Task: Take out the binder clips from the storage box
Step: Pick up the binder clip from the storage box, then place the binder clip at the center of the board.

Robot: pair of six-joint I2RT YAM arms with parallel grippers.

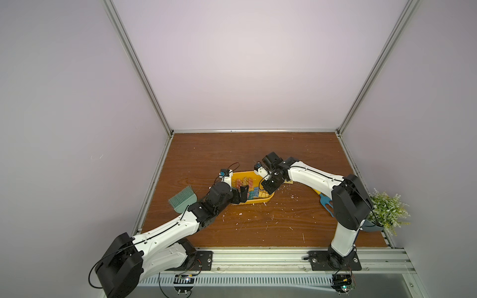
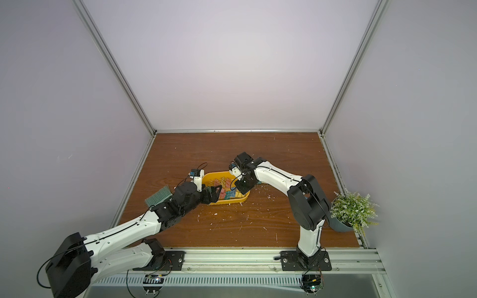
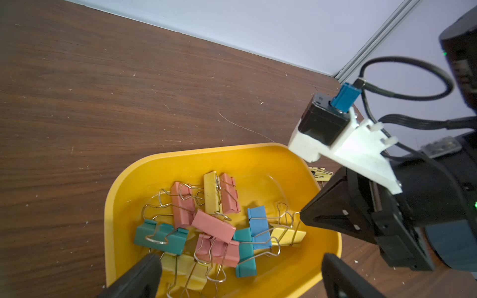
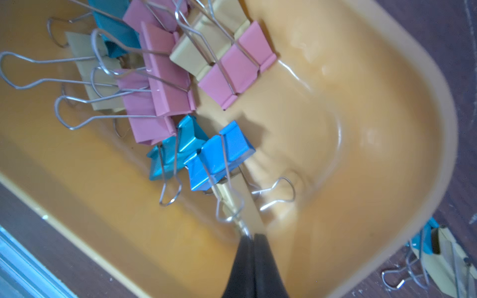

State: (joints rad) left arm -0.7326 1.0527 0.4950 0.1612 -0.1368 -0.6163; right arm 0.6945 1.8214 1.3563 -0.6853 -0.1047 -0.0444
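Right wrist view looks down into the storage box (image 4: 426, 116), where the right pincer (image 4: 251, 238) is pressed shut, its two black tips together on the thin wire handle of a yellow clip (image 4: 227, 189) that lies partly under a blue one. Left wrist view shows the same pinch from the side. It also shows the heap of binder clips (image 3: 214, 224), pink, teal, blue and yellow, tangled by their handles on the box's floor. The left pincer (image 3: 240, 258) hangs over the heap with its fingers (image 3: 139, 278) spread wide, gripping nothing. A pale label (image 3: 464, 69) on the right arm's black housing is too blurred to read. In both top views the box sits on the brown wood-grain bench (image 1: 258, 227) in the lower middle of the frame, between the two wrists, and the left arm covers its left end. White scraps and specks (image 1: 291, 197) litter the bench around the box. Two loose clips (image 4: 444, 255), one blue and one pale yellow, lie on the bench just beside the box's outer wall. Pale lilac panels in an aluminium frame close the bench in on three sides, and a metal rail (image 1: 258, 258) along the lower edge carries both arm bases. A teal hand brush (image 1: 182, 198) lies at the left, one end under the left arm. A blue garden fork (image 1: 325, 206) with a yellow handle lies at the right, partly behind the right arm's elbow. A potted plant (image 1: 387, 209) stands at the bench's right edge.
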